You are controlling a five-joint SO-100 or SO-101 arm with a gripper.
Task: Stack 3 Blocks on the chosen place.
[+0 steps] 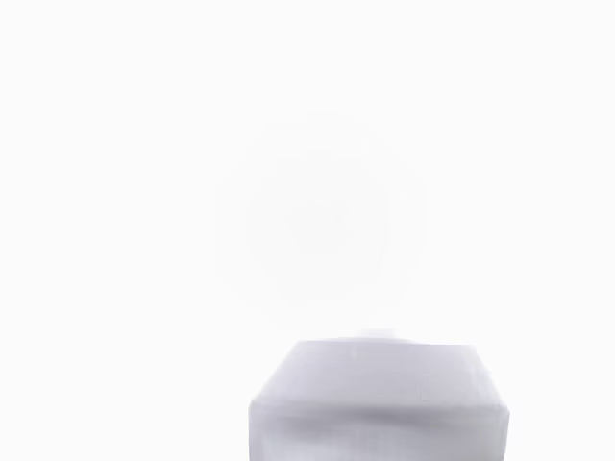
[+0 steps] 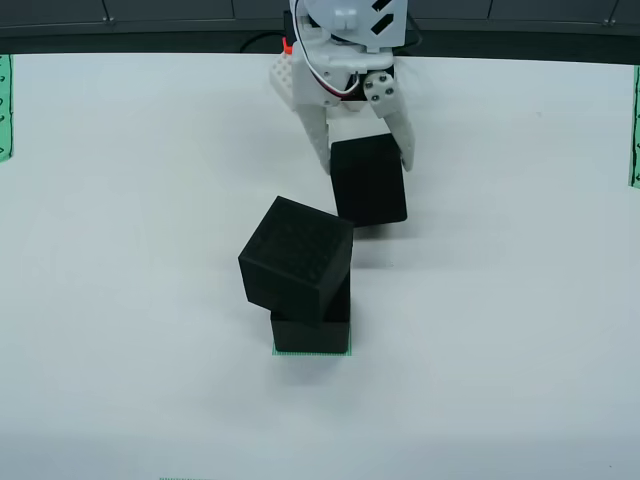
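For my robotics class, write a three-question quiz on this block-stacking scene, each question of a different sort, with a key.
1. True or false: in the view from the front, the tool grips a cube.
2. Multiple choice: the bottom cube of the stack rests on A) a green striped patch, B) a black panel, C) a red tray.
3. Short answer: how does the upper cube sit on the one below?

Key
1. True; a finger flanks each side of it.
2. A
3. Twisted and shifted to the left, overhanging, not squarely aligned.
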